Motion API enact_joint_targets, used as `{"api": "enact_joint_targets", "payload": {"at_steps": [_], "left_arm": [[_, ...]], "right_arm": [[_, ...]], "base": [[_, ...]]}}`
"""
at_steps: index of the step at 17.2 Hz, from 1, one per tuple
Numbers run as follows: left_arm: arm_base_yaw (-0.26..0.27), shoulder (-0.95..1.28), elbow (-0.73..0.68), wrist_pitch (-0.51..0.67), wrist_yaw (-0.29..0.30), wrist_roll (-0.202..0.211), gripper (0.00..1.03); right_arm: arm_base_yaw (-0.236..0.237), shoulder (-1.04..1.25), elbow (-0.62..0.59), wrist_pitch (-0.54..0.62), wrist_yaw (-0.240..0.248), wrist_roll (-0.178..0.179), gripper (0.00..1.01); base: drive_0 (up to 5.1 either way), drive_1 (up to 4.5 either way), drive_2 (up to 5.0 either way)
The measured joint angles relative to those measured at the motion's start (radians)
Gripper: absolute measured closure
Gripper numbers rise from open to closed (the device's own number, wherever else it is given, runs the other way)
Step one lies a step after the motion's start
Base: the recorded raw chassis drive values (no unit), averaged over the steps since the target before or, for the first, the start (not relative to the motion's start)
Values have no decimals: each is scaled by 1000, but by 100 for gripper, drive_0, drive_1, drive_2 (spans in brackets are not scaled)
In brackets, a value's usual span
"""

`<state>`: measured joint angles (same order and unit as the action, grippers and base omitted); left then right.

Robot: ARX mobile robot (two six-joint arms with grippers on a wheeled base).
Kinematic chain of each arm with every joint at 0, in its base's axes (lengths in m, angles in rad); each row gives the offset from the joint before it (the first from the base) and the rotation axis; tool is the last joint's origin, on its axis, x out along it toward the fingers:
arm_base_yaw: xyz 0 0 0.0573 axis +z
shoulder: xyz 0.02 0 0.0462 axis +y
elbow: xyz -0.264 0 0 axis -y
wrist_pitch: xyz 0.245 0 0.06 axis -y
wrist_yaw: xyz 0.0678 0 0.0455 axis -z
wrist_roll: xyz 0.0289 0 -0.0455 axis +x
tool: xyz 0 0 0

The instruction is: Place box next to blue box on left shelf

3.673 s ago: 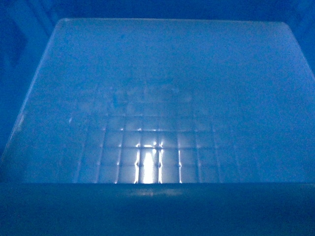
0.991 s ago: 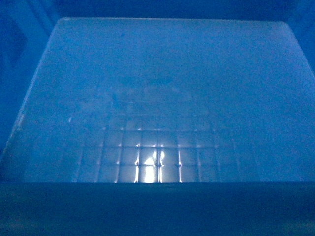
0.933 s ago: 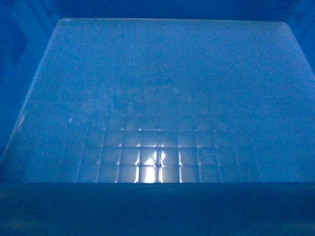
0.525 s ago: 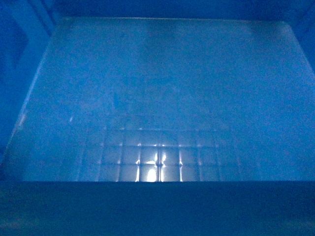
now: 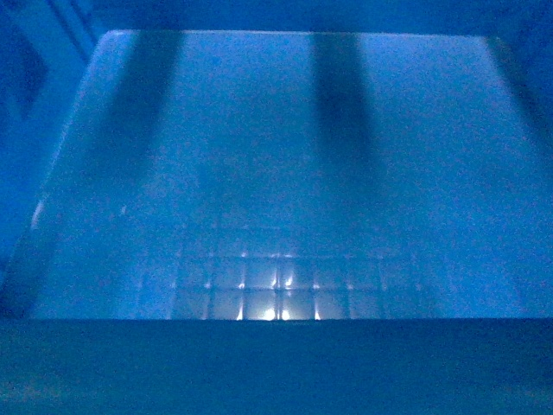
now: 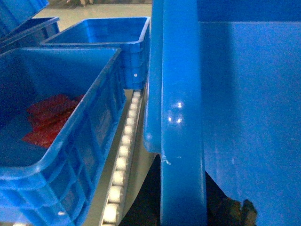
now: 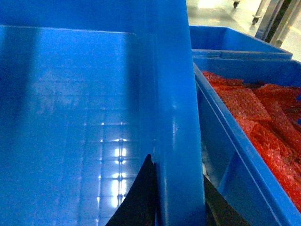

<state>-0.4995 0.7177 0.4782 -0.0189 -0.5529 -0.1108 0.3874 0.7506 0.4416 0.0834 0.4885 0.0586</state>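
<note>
Head view is filled almost edge to edge by the box [image 5: 276,173]. I see its pale grid-patterned floor with a bright glint at lower centre and dark vertical bands across the upper half; neither arm shows here.

Left wrist view: the box's thick rim runs top to bottom through the middle of the frame, its interior filling the right side. Left of it, a strip of white rollers belonging to the left shelf [image 6: 123,157] runs up from the bottom centre. Beyond the rollers at left sits a blue crate [image 6: 56,141] holding red material [image 6: 49,117], and another blue crate [image 6: 117,42] sits at upper centre. The left gripper's fingers show dark at the bottom centre, one on each side of the box's rim.

Right wrist view: the right gripper [image 7: 162,197] has one dark finger [image 7: 138,202] inside the box wall and another outside, clamped on the rim. A neighbouring crate [image 7: 225,165] of red bags [image 7: 263,122] sits just beside, at right.
</note>
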Motion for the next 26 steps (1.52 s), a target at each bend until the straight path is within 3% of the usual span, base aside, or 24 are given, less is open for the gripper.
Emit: {"api": "enact_joint_targets", "payload": {"at_steps": [4,26], "left_arm": [[0,5,0,2,1,0,96],[0,4,0,2,2,0,96]], "right_arm": [[-1,1,0,-1,0,0,91],[-1,0,0,-1,0,0,91]], "base": [[15,406,-376],[0,0,0]]}}
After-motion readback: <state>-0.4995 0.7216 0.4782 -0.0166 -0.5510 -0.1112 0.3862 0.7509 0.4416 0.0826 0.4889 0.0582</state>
